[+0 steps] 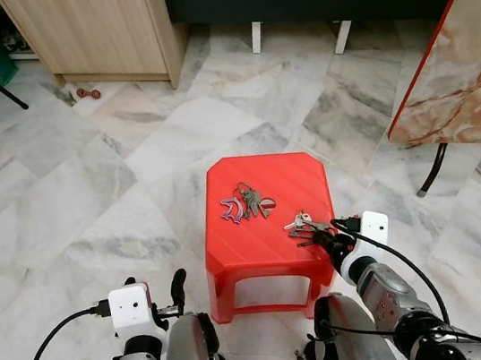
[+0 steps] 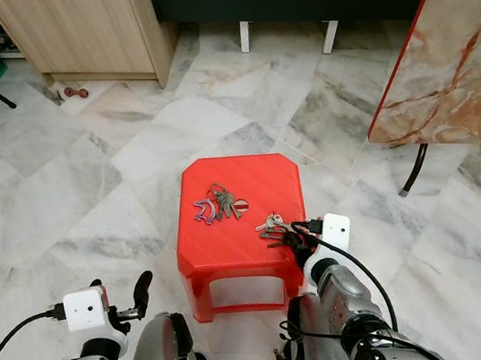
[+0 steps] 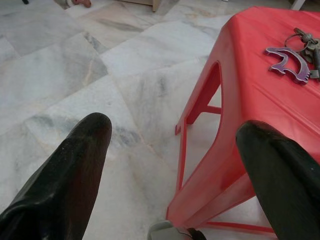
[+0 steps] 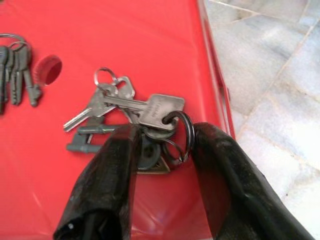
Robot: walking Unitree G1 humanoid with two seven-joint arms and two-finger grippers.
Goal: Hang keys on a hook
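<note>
Second key bunch (image 4: pixel 15 65) cut by frame edge; lower keys (image 4: pixel 150 155) hidden behind right gripper (image 4: pixel 162 145) (partly).

The stool (image 1: pixel 269 221) is showing as smooth red plastic with a light sheen, and the key bunch (image 4: pixel 131 115) lying on it is reading as dull silver-grey metal on thin wire rings. The right gripper (image 4: pixel 162 142) is presenting matt black fingers (image 4: pixel 107 185) with a faintly grainy skin, as is the left gripper (image 3: pixel 175 150). The floor (image 1: pixel 86 176) is appearing as polished grey-veined marble tile, the cabinet (image 1: pixel 100 24) as pale matt wood-grain board, and the arms as brushed silver metal.
</note>
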